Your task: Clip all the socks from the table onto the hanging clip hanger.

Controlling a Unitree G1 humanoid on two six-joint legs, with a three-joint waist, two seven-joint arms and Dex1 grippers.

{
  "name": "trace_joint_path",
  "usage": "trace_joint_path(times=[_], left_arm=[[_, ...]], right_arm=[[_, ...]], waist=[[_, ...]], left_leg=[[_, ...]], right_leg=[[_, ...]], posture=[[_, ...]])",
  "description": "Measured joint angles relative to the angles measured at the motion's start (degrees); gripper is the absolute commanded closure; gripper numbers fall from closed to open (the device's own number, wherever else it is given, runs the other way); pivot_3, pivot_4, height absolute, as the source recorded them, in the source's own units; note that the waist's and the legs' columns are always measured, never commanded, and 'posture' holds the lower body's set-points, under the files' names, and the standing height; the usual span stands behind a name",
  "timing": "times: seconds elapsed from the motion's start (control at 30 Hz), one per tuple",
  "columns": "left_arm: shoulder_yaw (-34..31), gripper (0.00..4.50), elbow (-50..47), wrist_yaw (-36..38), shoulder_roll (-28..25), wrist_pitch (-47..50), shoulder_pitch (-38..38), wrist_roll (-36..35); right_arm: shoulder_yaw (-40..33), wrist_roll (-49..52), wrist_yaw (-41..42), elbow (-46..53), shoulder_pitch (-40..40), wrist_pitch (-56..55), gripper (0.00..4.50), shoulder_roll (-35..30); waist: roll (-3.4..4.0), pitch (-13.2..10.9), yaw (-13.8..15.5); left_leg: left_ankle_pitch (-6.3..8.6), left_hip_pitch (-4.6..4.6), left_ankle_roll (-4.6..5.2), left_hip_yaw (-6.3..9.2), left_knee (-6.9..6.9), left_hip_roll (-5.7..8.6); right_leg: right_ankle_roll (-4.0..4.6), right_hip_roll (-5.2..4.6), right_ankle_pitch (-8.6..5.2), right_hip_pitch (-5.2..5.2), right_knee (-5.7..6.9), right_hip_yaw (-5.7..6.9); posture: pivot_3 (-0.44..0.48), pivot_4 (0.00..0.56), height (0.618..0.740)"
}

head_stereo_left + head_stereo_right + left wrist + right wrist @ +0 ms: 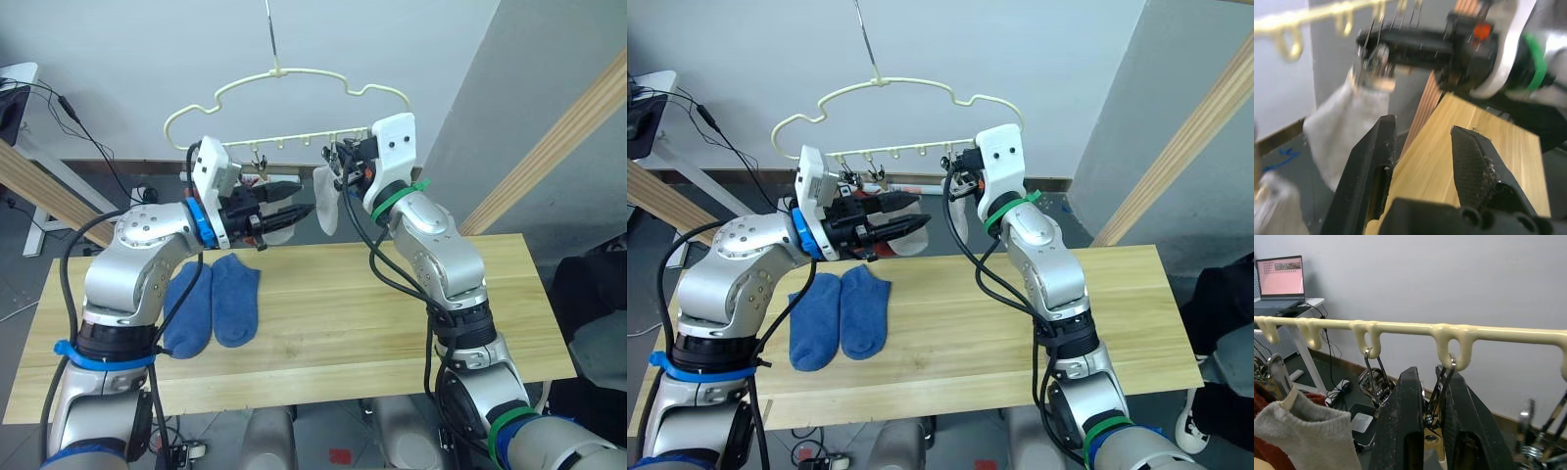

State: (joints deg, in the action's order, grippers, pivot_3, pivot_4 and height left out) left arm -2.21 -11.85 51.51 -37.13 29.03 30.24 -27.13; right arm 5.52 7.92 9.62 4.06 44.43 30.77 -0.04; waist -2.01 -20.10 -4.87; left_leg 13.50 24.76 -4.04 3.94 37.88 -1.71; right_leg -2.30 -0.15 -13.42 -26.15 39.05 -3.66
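The cream clip hanger (284,73) hangs above the far edge of the table (392,313). Two blue socks (211,302) lie flat side by side on the table's left part. A light grey sock (326,201) hangs from a clip directly under my right gripper (336,162), which is shut on a metal clip (1432,396) on the rail. My left gripper (306,198) is open and empty, level with that sock and pointing at it. A second grey sock (1303,431) and a rust red one (1261,401) hang further left.
Thick wooden poles slant up at the right (558,137) and at the left (39,186). A white side table with a laptop (1281,276) stands far left, with cables on the floor. Bare wood stretches over the table's right half.
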Motion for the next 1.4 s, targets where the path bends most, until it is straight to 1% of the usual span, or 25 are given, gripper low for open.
trace_joint_path(times=[0.07, 0.13, 0.17, 0.23, 0.3, 0.37, 0.47, 0.6, 0.67, 0.77, 0.9, 1.03, 1.13, 1.4], left_arm=[[0.0, 2.48, -2.6, -0.8, -1.2, -0.9, -4.4, 1.4], [-0.1, 2.12, -4.5, -1.9, -2.2, -1.7, -9.6, 3.4], [-0.4, 1.91, -4.8, -2.8, -2.2, -2.1, -12.1, 4.1], [-0.5, 1.35, -4.3, -5.1, -2.0, -3.7, -17.2, 6.5], [-0.8, 0.70, -1.1, -8.1, -1.1, -6.1, -20.5, 9.4], [-1.7, 0.70, 4.2, -11.0, -0.2, -9.0, -21.2, 11.9], [-2.7, 0.70, 13.8, -13.8, 1.0, -13.6, -19.7, 14.6], [-2.0, 0.70, 27.1, -14.3, 1.4, -18.6, -16.5, 17.7], [-2.0, 0.70, 31.6, -13.9, 1.6, -20.2, -14.3, 18.3], [-1.7, 0.70, 36.0, -12.7, 2.9, -22.4, -11.5, 18.5], [0.5, 0.70, 40.7, -10.7, 3.9, -26.0, -9.5, 20.1], [1.4, 0.70, 43.8, -11.0, 3.9, -28.3, -7.9, 22.5], [2.0, 1.26, 44.4, -11.0, 3.6, -29.0, -7.4, 23.5], [2.8, 3.67, 42.8, -9.0, 3.6, -29.4, -9.0, 23.6]], right_arm=[[0.0, 0.0, 0.0, 0.0, 0.1, 0.0, 4.36, 0.1], [-0.3, 0.0, 0.1, -0.1, 0.1, 0.0, 4.36, 0.1], [-0.4, 0.1, 0.1, -0.2, 0.2, 0.0, 4.36, 0.0], [-0.8, 0.1, 0.3, -0.3, 0.3, 0.0, 4.36, 0.0], [-1.2, 0.1, 0.3, -0.4, 0.3, 0.0, 4.36, -0.2], [-1.4, 0.1, 0.4, -0.4, 0.4, 0.0, 4.36, -0.3], [-1.4, 0.1, 0.5, -0.4, 1.0, 0.3, 4.36, -0.4], [-1.4, 0.1, 0.6, -0.4, 1.0, 1.1, 4.36, -0.4], [-1.3, 0.1, 0.6, -0.4, 1.0, 1.2, 4.36, -0.3], [-1.3, 0.1, 0.6, -0.4, 1.0, 1.4, 4.36, -0.2], [-1.0, 0.1, 0.7, -0.3, 1.0, 1.7, 4.36, 0.0], [-1.0, 0.1, 0.6, -0.2, 1.0, 2.3, 4.36, 0.1], [-0.9, 0.1, 0.6, 0.1, 1.0, 2.5, 4.36, 0.5], [-0.9, 0.1, 0.6, 0.3, 1.0, 2.8, 4.36, 0.6]], waist=[[0.00, 0.0, 0.0], [0.00, 0.0, 0.1], [0.00, 0.0, 0.1], [0.00, 0.0, 0.2], [0.00, 0.0, 0.2], [0.00, 0.0, 0.4], [0.00, 0.0, 0.6], [0.00, 0.0, 0.6], [0.00, 0.0, 0.7], [0.00, 0.0, 0.7], [0.00, 0.0, 0.5], [0.00, 0.0, 0.2], [0.00, 0.0, 0.1], [0.00, 0.0, -0.1]], left_leg=[[0.00, 0.00, 0.00, 0.00, -0.02, -0.01], [0.00, 0.00, 0.00, 0.00, -0.02, 0.00], [0.00, 0.00, 0.00, 0.00, -0.02, 0.00], [0.00, -0.01, 0.00, -0.01, -0.01, 0.00], [0.00, -0.01, 0.01, 0.01, 0.00, 0.00], [-0.01, -0.01, 0.03, 0.04, 0.01, -0.01], [-0.05, -0.02, 0.08, 0.01, 0.04, 0.01], [-0.05, -0.02, 0.09, 0.00, 0.04, 0.00], [-0.05, -0.01, 0.09, 0.00, 0.02, 0.01], [-0.05, -0.01, 0.09, -0.01, 0.01, 0.03], [-0.05, -0.01, 0.09, -0.01, 0.00, 0.01], [-0.05, -0.03, 0.09, 0.01, 0.01, 0.01], [-0.07, -0.07, 0.12, 0.01, 0.03, 0.01], [-0.13, -0.13, 0.22, -0.02, 0.04, -0.03]], right_leg=[[0.00, 0.00, 0.00, -0.01, -0.01, -0.01], [0.00, -0.01, 0.00, -0.01, -0.01, 0.00], [0.00, -0.01, 0.00, 0.00, -0.02, -0.01], [0.00, -0.02, 0.00, 0.00, -0.02, -0.02], [0.01, -0.02, 0.00, -0.01, -0.01, 0.01], [0.05, 0.01, 0.03, -0.01, -0.01, 0.06], [0.05, 0.00, 0.03, 0.01, -0.02, 0.03], [0.05, 0.01, 0.04, 0.00, -0.01, 0.05], [0.05, -0.01, 0.04, 0.00, 0.00, 0.05], [0.05, -0.04, 0.05, 0.00, -0.01, 0.06], [0.07, -0.04, 0.07, 0.00, 0.00, 0.06], [0.11, -0.03, 0.10, 0.01, 0.05, 0.07], [0.11, -0.02, 0.12, 0.03, 0.06, 0.05], [0.14, 0.02, 0.18, 0.04, 0.06, 0.04]], posture=[[-0.051, 0.311, 0.735], [-0.046, 0.313, 0.735], [-0.046, 0.313, 0.735], [-0.043, 0.316, 0.735], [-0.049, 0.319, 0.735], [-0.051, 0.320, 0.735], [-0.051, 0.320, 0.735], [-0.067, 0.324, 0.735], [-0.069, 0.323, 0.735], [-0.076, 0.321, 0.735], [-0.084, 0.322, 0.735], [-0.088, 0.321, 0.735], [-0.091, 0.319, 0.735], [-0.089, 0.316, 0.735]])
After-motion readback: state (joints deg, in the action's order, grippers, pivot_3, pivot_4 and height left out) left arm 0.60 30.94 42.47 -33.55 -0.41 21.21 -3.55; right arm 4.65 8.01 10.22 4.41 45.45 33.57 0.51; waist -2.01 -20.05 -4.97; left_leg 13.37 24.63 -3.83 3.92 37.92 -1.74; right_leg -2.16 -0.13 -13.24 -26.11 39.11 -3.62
